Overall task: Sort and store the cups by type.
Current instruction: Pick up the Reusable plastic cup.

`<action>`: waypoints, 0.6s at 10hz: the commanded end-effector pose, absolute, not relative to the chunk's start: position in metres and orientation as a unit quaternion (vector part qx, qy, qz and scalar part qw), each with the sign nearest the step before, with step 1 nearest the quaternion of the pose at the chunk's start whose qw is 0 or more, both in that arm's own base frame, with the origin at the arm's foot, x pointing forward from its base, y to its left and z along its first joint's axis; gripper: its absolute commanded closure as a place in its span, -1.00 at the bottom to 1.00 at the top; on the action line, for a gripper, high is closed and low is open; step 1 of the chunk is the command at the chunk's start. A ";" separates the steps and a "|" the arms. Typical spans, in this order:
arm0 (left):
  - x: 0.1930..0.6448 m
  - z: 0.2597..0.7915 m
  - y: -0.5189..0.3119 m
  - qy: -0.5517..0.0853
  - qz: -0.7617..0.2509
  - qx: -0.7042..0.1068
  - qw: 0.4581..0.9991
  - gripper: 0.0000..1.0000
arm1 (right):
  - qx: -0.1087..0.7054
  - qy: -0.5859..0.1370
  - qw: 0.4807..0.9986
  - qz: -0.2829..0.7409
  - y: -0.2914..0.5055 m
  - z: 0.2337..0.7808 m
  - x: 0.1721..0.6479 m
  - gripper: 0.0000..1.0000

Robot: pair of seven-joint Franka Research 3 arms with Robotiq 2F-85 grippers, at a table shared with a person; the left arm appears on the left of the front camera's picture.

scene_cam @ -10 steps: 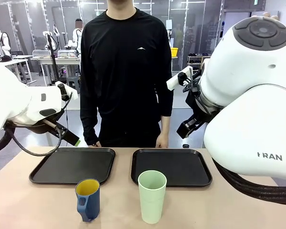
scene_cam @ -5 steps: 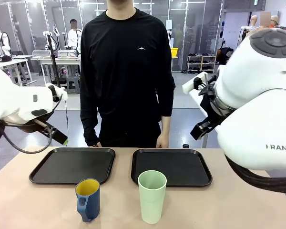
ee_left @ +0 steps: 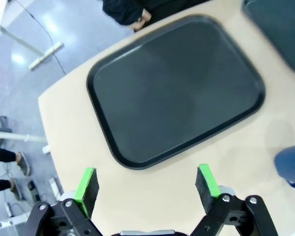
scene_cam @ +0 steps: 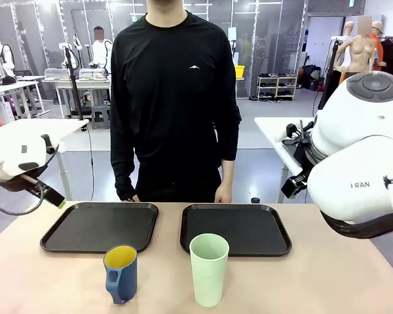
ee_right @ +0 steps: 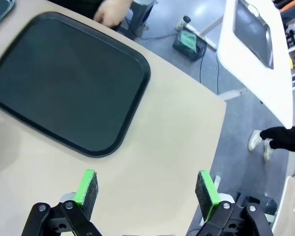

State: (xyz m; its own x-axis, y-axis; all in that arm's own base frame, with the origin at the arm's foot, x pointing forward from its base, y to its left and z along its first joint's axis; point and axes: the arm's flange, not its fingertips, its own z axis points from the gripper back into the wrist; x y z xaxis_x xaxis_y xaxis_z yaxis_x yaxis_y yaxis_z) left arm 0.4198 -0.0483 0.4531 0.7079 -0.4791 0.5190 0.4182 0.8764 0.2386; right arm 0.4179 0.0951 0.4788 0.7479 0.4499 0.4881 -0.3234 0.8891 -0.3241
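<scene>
Two cups stand side by side at the near edge of the table [scene_cam: 354,281], the blue mug [scene_cam: 121,273] at 9 o'clock of the mint-green tumbler [scene_cam: 208,269]. Each sits before a black tray: the left tray [scene_cam: 99,226] lies at 11 o'clock of the mug, the right tray [scene_cam: 236,227] at 12 o'clock of the tumbler. That layout reads as one bare tray per cup type. The person's hands [scene_cam: 221,193] rest at the far table edge, apart from everything. The left gripper [ee_left: 146,179] hangs above the table, jaws spread wide around nothing; in its wrist view the mug's blue side shows at 3 o'clock, well apart. The right gripper [ee_right: 147,183] is likewise spread and empty; in the front view the tumbler stands well off at 7 o'clock of it. Neither cup is touched, so sorting looks not yet begun
</scene>
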 end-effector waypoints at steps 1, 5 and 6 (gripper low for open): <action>0.436 0.436 -0.034 -0.299 -0.224 0.038 0.927 -1.00 | -0.106 -0.288 0.930 0.204 0.087 0.465 0.446 -1.00; 0.442 0.429 -0.024 -0.295 -0.206 0.037 0.932 -1.00 | -0.102 -0.259 0.939 0.202 0.068 0.442 0.467 -1.00; 0.444 0.430 -0.024 -0.296 -0.205 0.036 0.932 -1.00 | -0.100 -0.256 0.939 0.206 0.067 0.441 0.468 -1.00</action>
State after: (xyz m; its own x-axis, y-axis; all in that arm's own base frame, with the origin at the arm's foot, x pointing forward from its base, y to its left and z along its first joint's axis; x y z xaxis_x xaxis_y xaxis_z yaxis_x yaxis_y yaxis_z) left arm 0.4373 -0.0270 0.4284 0.7466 -0.4145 0.5204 0.3668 0.9090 0.1978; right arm 0.4625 0.0691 0.4382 0.7952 0.4171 0.4401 -0.3192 0.9051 -0.2810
